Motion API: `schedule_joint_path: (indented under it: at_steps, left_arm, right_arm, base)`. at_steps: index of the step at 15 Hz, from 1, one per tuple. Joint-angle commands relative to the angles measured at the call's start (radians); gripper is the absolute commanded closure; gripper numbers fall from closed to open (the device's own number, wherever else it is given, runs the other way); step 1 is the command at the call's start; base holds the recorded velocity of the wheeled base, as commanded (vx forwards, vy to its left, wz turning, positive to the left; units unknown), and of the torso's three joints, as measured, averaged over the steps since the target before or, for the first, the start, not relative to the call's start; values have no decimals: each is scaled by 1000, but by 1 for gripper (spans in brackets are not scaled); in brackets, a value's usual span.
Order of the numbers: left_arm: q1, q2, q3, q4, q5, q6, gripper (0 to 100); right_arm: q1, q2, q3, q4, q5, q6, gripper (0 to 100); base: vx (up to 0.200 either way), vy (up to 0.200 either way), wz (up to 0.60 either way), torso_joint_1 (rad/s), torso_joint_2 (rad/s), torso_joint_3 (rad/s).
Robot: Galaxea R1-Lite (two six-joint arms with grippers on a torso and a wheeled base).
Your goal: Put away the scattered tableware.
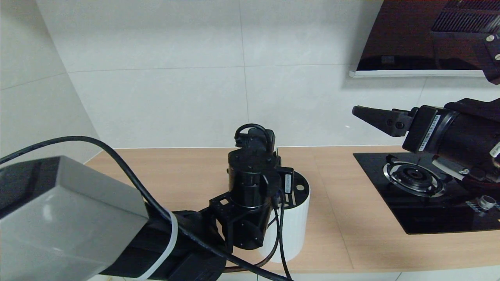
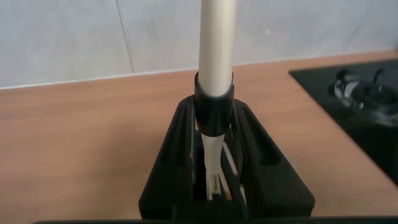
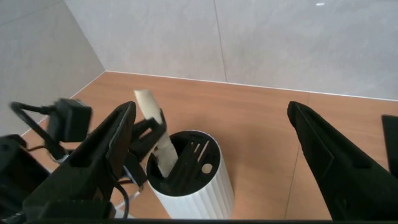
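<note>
Utensil [image 2: 216, 43], cream-handled, clamped in left gripper [image 2: 214, 111] at slotted top of white ribbed holder [image 3: 200, 186], seemingly for slotting in; right gripper [image 3: 211, 107] splayed empty, well clear.

Head view, lower centre: the left arm [image 1: 250, 195] covers most of the white holder [image 1: 293, 228]. Right edge: stove [image 1: 414, 212] cut off. Left wrist view: pale handle [image 2: 217, 43] cropped by the frame; its working end hidden.

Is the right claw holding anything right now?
No, the right claw is spread wide open, with nothing gripped in it.
</note>
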Motion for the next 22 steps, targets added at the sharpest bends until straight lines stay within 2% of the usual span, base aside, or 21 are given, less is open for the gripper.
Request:
schedule_joint_path:
  at_steps: [1,12,13,22]
  left_arm:
    - [-8,20,13,-1,1,0,100]
    - [-23,31,34,27,1,1,100]
    - [-23,30,34,27,1,1,0]
    - [-23,-10,34,24,1,0,0]
  right_arm:
    - [0,2,0,0,0,0,0]
    - [0,5,1,1,3,0,0]
    - [0,8,1,0,2,0,0]
    - [0,10,7,0,5,0,0]
  base:
    - [0,0,0,0,0,0]
    - [0,0,0,0,0,0]
    - [0,0,0,0,0,0]
    - [0,0,0,0,0,0]
